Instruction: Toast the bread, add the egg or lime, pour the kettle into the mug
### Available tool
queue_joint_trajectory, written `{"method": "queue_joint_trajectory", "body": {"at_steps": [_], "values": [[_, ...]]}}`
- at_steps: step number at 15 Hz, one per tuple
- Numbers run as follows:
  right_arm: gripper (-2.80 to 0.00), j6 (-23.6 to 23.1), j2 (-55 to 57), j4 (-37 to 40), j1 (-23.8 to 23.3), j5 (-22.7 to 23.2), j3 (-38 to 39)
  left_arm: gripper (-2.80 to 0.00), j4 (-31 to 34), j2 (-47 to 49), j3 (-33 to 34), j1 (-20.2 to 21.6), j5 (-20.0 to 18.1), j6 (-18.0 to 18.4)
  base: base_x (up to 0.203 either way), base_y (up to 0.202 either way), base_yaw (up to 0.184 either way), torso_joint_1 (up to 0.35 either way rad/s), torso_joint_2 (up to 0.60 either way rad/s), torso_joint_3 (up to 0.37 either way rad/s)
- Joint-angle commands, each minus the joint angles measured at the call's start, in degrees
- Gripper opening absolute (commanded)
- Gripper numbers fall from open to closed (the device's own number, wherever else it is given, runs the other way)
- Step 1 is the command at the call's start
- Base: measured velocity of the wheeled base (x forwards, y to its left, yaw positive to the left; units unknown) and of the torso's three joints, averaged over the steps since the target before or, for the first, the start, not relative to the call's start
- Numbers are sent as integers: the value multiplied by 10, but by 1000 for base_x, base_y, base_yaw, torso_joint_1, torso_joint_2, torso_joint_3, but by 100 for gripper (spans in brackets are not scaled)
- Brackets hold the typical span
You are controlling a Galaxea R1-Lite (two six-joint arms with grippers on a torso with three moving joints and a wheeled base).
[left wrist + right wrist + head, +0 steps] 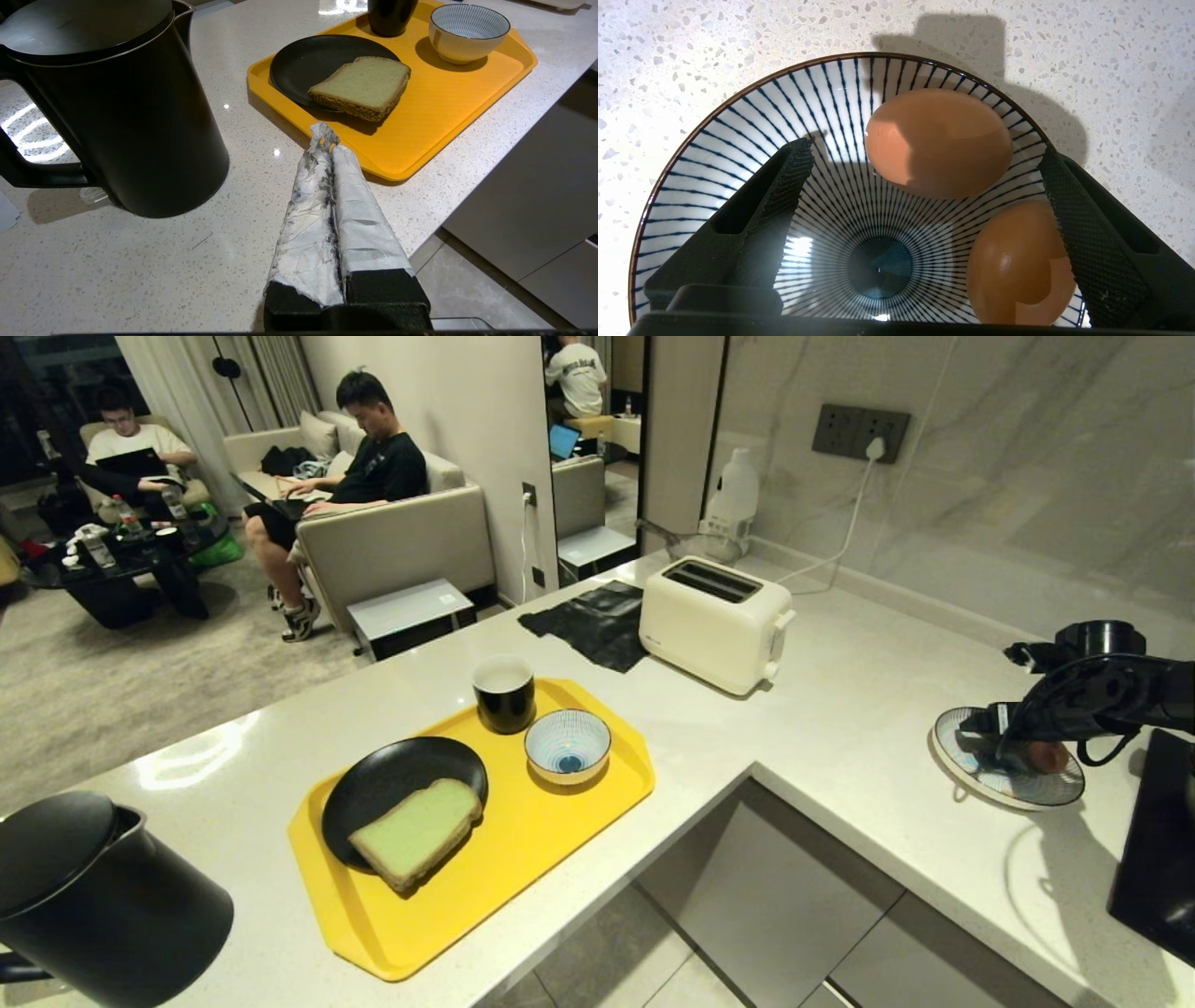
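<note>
Right pincer (pixel 924 186) spread wide over two eggs (pixel 938 142) in striped plate (pixel 714 154), nothing grasped, left pincer (pixel 324 140) clenched empty beside kettle (pixel 117 107) on bench (pixel 140 270).

Toaster (pixel 714 621) behind yellow tray (pixel 560 840); black plate (pixel 392 779).

We see our left gripper (pixel 327 142) over the speckled bench (pixel 140 261), its taped fingers (pixel 308 210) pressed together. The kettle (pixel 121 107) stands near. On the yellow tray (pixel 448 107), the bread (pixel 362 86) overhangs a black plate (pixel 308 60) beside a striped bowl (pixel 467 32).
</note>
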Motion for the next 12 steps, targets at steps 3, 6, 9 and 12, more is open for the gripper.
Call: {"method": "queue_joint_trajectory", "body": {"at_steps": [3,6,9,12], "values": [[-280,-1,4,1,0,0,-4,-280,0,-2,-1,0,0,0,0,0,0,0,0,0],[-280,-1,4,1,0,1,-4,-280,0,-2,0,0,0,0,0,0,0,0,0,0],[-280,-1,5,1,0,1,-4,-280,0,-2,0,0,0,0,0,0,0,0,0,0],[-280,-1,5,1,0,1,-4,-280,0,-2,0,0,0,0,0,0,0,0,0,0]]}}
